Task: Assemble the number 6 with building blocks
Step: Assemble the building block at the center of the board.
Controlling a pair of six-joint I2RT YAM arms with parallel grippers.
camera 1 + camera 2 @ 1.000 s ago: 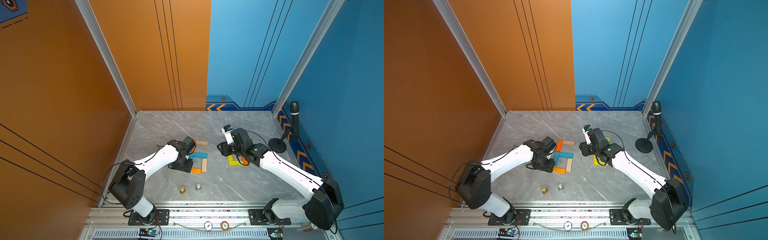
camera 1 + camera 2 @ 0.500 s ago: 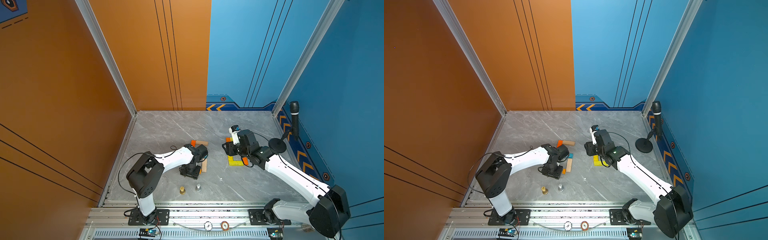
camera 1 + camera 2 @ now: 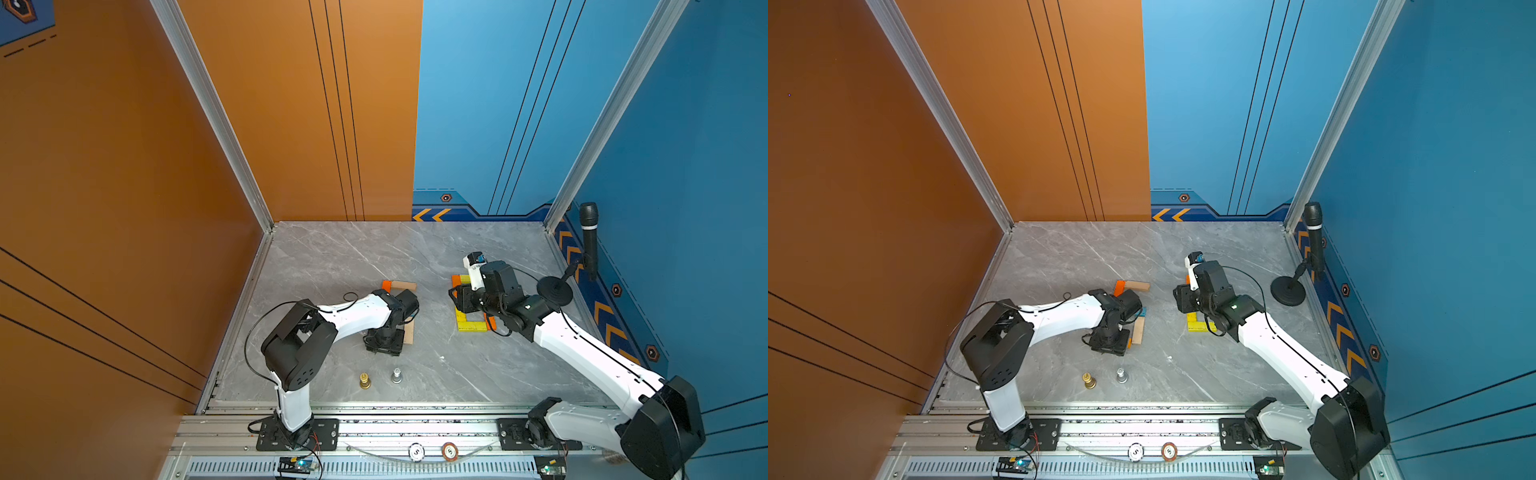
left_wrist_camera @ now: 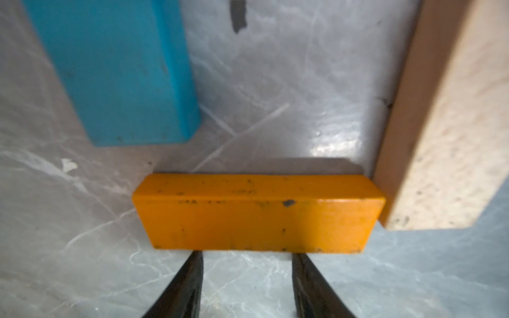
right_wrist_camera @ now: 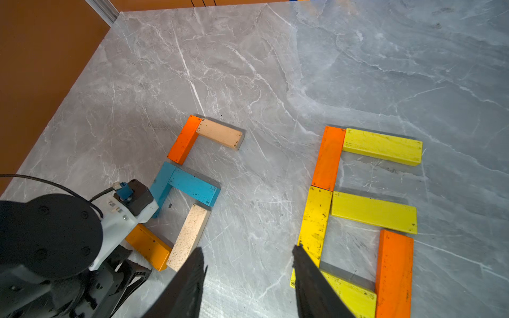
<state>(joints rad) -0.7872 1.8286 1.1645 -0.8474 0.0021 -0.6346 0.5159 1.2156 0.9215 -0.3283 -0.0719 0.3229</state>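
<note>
Right wrist view: I count twelve flat, scuffed wooden blocks [image 5: 374,212] on the marble table [image 5: 275,68], laid as two squared-off sixes: four yellow, three orange, two teal, two tan, one amber. My left gripper [image 4: 248,264] stands parted and empty, tips just beside the amber block [image 4: 256,217]. The right gripper [image 5: 248,249] hangs parted, empty. The left arm [image 5: 49,234] hides some teal.

The orange block [image 4: 256,217] is showing dark scuffs; the tan block [image 4: 440,137] is showing fine speckles; the tabletop [image 4: 289,96] is displaying grey marbling with white veins.
</note>
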